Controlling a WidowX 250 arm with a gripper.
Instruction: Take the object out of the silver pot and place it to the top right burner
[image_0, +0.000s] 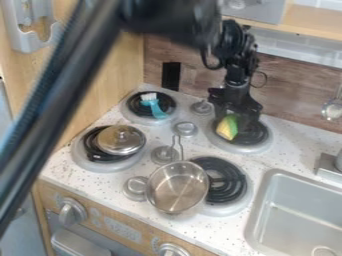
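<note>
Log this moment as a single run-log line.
gripper: over top right burner | yellow-green object: at gripper, contact with burner unclear | silver pot: empty, partly over bottom right burner | placement: unconfirmed

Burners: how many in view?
4: back-left burner under blue brush, front-left burner under silver lid, front-right burner partly covered by silver pot, back-right burner partly hidden by yellow-green object and gripper.

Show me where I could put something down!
There's bare counter between the back right burner and the sink, and the sink's floor looks bare too. It's crowded around the pot and front right burner, and at the back right burner, where the hand is close to the yellow-green thing.
</note>
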